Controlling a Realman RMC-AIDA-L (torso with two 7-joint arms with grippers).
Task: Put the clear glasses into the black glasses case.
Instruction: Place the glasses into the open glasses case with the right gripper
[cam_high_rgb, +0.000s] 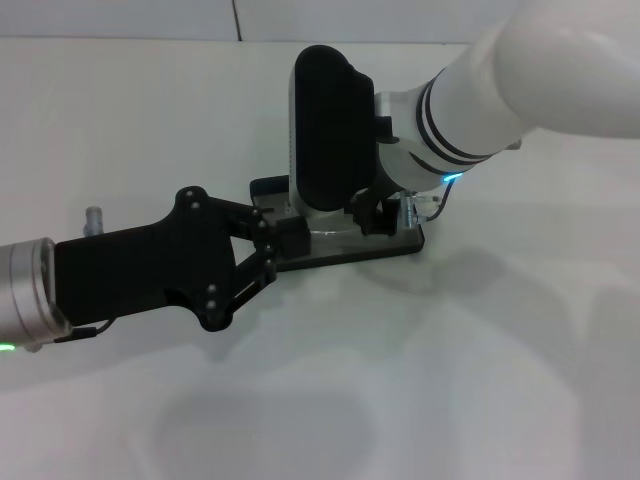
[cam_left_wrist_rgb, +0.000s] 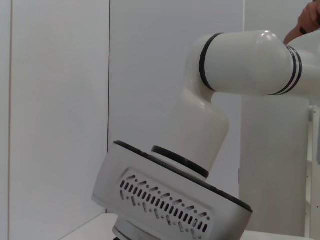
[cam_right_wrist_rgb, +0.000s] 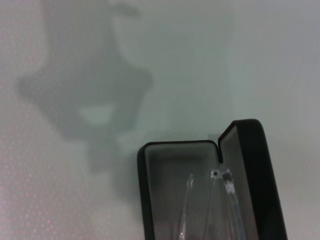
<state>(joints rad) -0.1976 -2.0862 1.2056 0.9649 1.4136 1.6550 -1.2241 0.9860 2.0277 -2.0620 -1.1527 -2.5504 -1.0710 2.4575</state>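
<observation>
The black glasses case (cam_high_rgb: 398, 243) lies open on the white table under both arms. In the right wrist view its grey-lined tray (cam_right_wrist_rgb: 141, 190) holds the clear glasses (cam_right_wrist_rgb: 223, 197), their arms lying lengthwise, with the lid (cam_right_wrist_rgb: 255, 170) raised at one side. My right gripper (cam_high_rgb: 372, 216) hangs just over the case's right half, and its white-and-black wrist hides most of the inside in the head view. My left gripper (cam_high_rgb: 278, 246) reaches in from the left and is held well above the case's left end.
A white table (cam_high_rgb: 450, 380) stretches in front of and beside the case. A small grey connector sticks out of the left gripper. The left wrist view shows only the right arm's white links (cam_left_wrist_rgb: 235, 65), a wall, and a person's hand (cam_left_wrist_rgb: 309, 20) at one corner.
</observation>
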